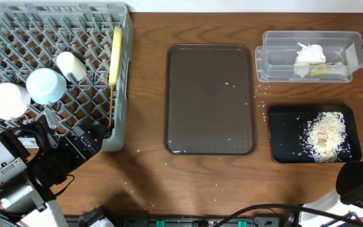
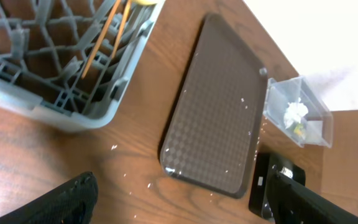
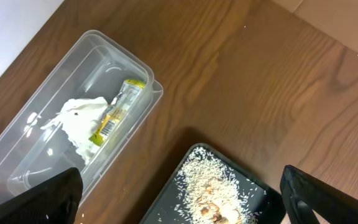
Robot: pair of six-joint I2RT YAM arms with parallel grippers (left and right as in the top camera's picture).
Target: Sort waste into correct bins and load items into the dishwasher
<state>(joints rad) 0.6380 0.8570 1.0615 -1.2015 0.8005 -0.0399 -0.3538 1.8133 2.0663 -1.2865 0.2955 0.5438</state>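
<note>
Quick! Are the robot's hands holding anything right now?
Left hand: open, holding nothing.
Right hand: open, holding nothing.

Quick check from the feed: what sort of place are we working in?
Probably a tabletop mock-up of a dish-clearing station: a grey dish rack, a brown serving tray, plus a clear tub and black tray used as bins, on a wooden table.

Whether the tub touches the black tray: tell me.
Apart. The overhead view shows a strip of bare table between the tub and the black tray.
</note>
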